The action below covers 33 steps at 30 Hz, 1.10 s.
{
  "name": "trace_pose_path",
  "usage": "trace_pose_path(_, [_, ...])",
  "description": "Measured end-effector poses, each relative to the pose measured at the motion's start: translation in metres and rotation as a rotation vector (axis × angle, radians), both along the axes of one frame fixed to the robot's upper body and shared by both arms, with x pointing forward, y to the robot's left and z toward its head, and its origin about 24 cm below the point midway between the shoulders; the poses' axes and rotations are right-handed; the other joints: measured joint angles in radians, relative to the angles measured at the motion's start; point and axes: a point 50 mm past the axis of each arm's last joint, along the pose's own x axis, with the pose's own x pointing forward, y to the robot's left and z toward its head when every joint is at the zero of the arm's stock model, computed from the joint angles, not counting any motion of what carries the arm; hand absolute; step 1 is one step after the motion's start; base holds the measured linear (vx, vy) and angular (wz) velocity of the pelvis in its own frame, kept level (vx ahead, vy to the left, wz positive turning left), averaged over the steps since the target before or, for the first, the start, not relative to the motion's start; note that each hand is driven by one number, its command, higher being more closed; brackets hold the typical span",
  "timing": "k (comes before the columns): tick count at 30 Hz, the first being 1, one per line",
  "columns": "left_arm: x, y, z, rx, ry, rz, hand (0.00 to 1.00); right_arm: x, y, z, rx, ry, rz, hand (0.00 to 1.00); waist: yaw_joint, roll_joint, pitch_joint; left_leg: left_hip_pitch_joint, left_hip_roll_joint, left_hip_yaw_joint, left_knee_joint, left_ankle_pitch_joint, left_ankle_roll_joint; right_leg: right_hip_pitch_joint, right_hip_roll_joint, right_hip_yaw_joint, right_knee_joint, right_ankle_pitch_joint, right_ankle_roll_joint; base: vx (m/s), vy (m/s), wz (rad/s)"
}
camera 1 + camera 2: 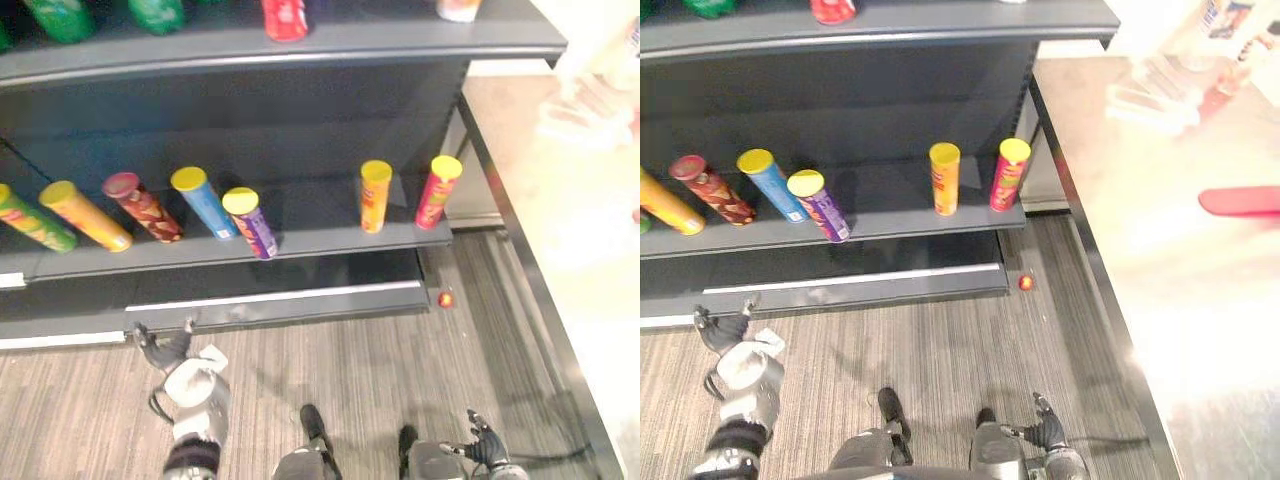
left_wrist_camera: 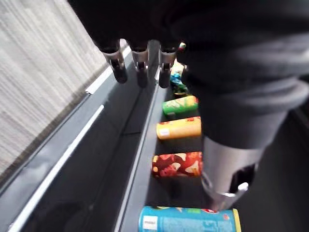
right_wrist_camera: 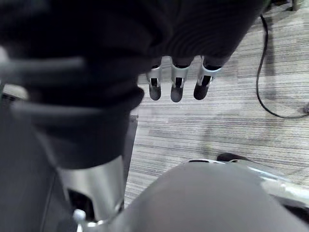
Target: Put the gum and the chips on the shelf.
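Observation:
Several chips cans stand or lean on the middle shelf: green, orange, dark red, blue and purple on the left, with an orange one and a pink one on the right. A small red thing lies on the floor by the shelf's right end. My left hand hangs low before the bottom shelf edge, open and empty, its fingers straight. My right hand is low at the right over the carpet, fingers relaxed, holding nothing.
The top shelf carries green bottles and a red can. A silver-edged base ledge runs under the middle shelf. A pale tabletop with a metal edge stands over the grey carpet on the right.

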Motion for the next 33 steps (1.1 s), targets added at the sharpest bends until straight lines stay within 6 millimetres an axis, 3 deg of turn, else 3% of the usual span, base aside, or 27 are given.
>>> trace_pose_path(1, [0.007, 0.002, 0.007, 0.019, -0.013, 0.001, 0.0, 0.002, 0.001, 0.001, -0.002, -0.01, 0.003, 0.0, -0.001, -0.004, 0.01, -0.014, 0.005, 0.001, 0.015, -0.005, -0.001, -0.01, 0.001, 0.001, 0.001, 0.003, -0.001, 0.04, -0.019, -0.12])
trace_pose_path(2, [0.024, 0.009, 0.028, 0.05, -0.049, 0.007, 0.0, 0.007, 0.002, 0.003, -0.007, -0.034, 0.006, 0.0, -0.002, -0.017, 0.049, -0.045, 0.024, 0.006, 0.079, -0.028, 0.001, -0.022, 0.006, 0.01, 0.013, 0.005, -0.003, 0.02, -0.017, -0.14])
trace_pose_path(4, [0.031, 0.013, 0.039, 0.076, -0.058, 0.012, 0.0, 0.01, 0.003, 0.004, -0.011, -0.045, 0.008, 0.0, -0.005, -0.023, 0.062, -0.067, 0.038, 0.01, 0.119, -0.047, -0.001, -0.034, 0.01, 0.016, 0.018, 0.006, -0.003, 0.0, -0.015, -0.12])
trace_pose_path(5, [0.038, 0.018, 0.054, 0.11, -0.08, 0.025, 0.0, 0.014, 0.004, 0.006, -0.014, -0.07, 0.008, 0.0, -0.016, -0.026, 0.089, -0.095, 0.055, 0.01, 0.171, -0.071, -0.001, -0.047, 0.015, 0.018, 0.032, 0.006, -0.004, -0.01, -0.009, -0.07])
trace_pose_path(10, [0.054, 0.033, 0.086, 0.15, -0.118, 0.067, 0.0, 0.023, 0.006, 0.012, -0.028, -0.13, 0.021, 0.0, -0.024, -0.03, 0.129, -0.197, 0.109, 0.015, 0.309, -0.134, 0.001, -0.126, 0.035, 0.043, 0.08, 0.004, -0.007, -0.03, 0.017, -0.18])
trace_pose_path(15, [0.064, 0.039, 0.117, 0.166, -0.189, 0.09, 0.0, 0.028, 0.01, 0.017, -0.031, -0.172, 0.043, 0.0, -0.026, -0.055, 0.161, -0.284, 0.152, 0.026, 0.395, -0.189, 0.002, -0.217, 0.046, 0.061, 0.146, -0.008, -0.016, -0.05, 0.032, -0.15])
trace_pose_path(19, [0.073, 0.036, 0.144, 0.184, -0.255, 0.085, 0.0, 0.035, 0.014, 0.024, -0.026, -0.219, 0.06, 0.0, -0.025, -0.077, 0.193, -0.332, 0.212, 0.103, 0.471, -0.222, 0.01, -0.275, 0.047, 0.061, 0.198, -0.02, -0.015, -0.01, 0.013, -0.04])
trace_pose_path(33, [0.085, 0.018, 0.189, 0.238, -0.405, 0.016, 0.0, 0.048, 0.017, 0.035, -0.034, -0.297, 0.061, 0.0, -0.02, -0.086, 0.203, -0.398, 0.254, 0.14, 0.56, -0.274, 0.02, -0.408, 0.034, 0.059, 0.373, -0.028, -0.022, 0.02, -0.003, -0.03])
